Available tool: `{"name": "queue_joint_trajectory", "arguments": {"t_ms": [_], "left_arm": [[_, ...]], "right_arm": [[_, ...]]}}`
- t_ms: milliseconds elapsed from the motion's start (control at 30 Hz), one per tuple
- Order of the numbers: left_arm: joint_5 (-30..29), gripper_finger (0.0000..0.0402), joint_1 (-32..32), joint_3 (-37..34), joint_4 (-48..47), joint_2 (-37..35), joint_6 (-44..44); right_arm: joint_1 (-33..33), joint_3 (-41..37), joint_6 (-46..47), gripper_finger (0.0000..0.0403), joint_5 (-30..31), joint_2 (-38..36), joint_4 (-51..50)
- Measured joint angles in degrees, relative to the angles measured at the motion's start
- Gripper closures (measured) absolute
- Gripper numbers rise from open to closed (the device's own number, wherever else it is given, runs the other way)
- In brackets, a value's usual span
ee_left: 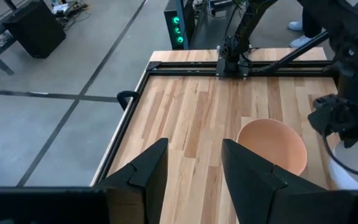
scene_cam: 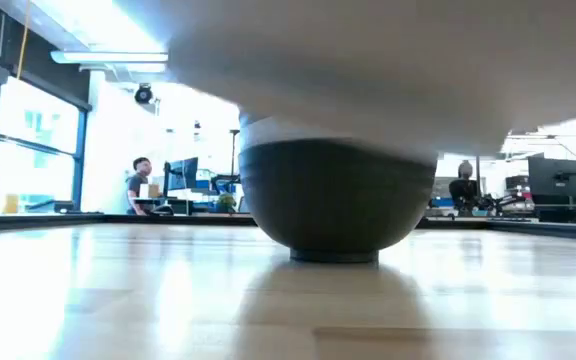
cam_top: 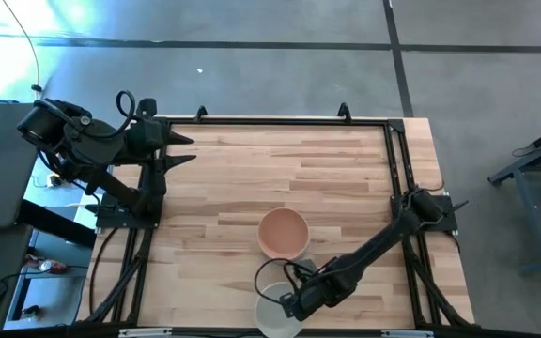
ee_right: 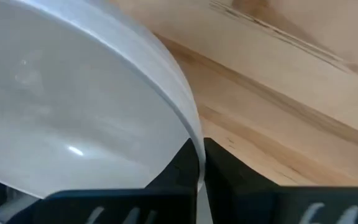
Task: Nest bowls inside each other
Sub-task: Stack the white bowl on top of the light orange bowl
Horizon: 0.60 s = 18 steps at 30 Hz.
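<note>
A peach-orange bowl (cam_top: 283,232) (ee_left: 272,146) sits open side up near the middle of the table. In the low view a dark bowl (scene_cam: 333,200) stands on its foot with a white rim (scene_cam: 268,132) showing just inside it; it seems to be the same stack. My right gripper (cam_top: 294,302) (ee_right: 201,165), near the table's near edge, is shut on a white bowl (cam_top: 276,316) (ee_right: 73,99). This bowl fills the top of the low view (scene_cam: 388,60). My left gripper (cam_top: 184,150) (ee_left: 194,168) waits open at the far left corner. My right gripper pinches the white bowl's rim (ee_right: 193,140), one finger inside the bowl and one outside its wall. The fingers come from the table's right side, slanting down. The bowl is tilted and lifted clear of the table, just in front of the peach-orange bowl.
A black metal frame (cam_top: 397,160) runs along the table's edges. Bare wood (cam_top: 280,169) lies between the left arm and the stack. People sit at desks (scene_cam: 140,185) in the room behind the table.
</note>
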Motion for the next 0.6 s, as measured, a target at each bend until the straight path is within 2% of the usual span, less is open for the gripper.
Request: {"name": "queue_joint_trajectory", "arguments": {"t_ms": [600], "left_arm": [[2.9, 0.0261, -0.02, 0.0, -0.02, 0.02, 0.44]], "right_arm": [[-1.09, 24.22, 0.57, 0.0403, 0.83, 0.0, -31.78]]}}
